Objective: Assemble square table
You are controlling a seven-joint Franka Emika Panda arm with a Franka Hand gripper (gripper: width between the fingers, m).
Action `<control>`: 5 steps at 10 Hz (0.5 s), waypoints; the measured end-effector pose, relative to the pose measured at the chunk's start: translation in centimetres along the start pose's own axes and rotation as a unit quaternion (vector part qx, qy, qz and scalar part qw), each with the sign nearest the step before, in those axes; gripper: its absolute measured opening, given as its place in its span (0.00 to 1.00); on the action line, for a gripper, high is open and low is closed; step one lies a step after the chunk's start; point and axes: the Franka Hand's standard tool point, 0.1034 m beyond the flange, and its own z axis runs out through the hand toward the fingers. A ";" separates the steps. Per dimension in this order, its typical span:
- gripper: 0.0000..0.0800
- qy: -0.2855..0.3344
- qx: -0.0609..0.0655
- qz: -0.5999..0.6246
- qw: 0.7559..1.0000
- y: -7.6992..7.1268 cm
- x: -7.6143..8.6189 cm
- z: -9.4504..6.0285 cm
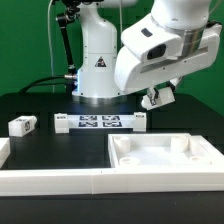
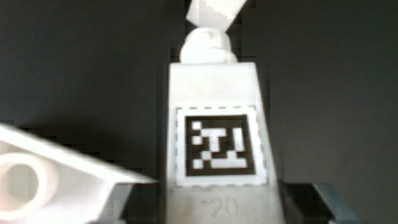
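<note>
My gripper (image 1: 158, 98) hangs above the table's far right part, over the back edge of the white square tabletop (image 1: 165, 155), which lies rimmed side up. In the wrist view the gripper (image 2: 226, 206) is shut on a white block leg (image 2: 222, 90) with a black-and-white tag, which runs lengthwise out from between the dark fingers (image 2: 317, 204). A corner of the tabletop (image 2: 45, 170) shows beside the held leg. A second leg (image 1: 22, 125) lies on the black table at the exterior view's left.
The marker board (image 1: 100, 123) lies in front of the robot base. The long white L-shaped border wall (image 1: 50, 180) runs along the front edge. A white piece (image 2: 214, 15) shows beyond the held leg's tip; what it is cannot be told.
</note>
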 end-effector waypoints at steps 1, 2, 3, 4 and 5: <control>0.36 0.027 -0.004 0.002 1.000 0.2 0.1 -0.1; 0.36 0.059 -0.008 0.003 0.998 0.5 0.2 -0.8; 0.36 0.081 -0.011 0.005 0.997 0.9 0.2 -3.0; 0.36 0.110 -0.012 0.010 0.994 1.2 0.6 -4.7; 0.36 0.127 -0.017 0.012 0.992 1.3 1.0 -5.5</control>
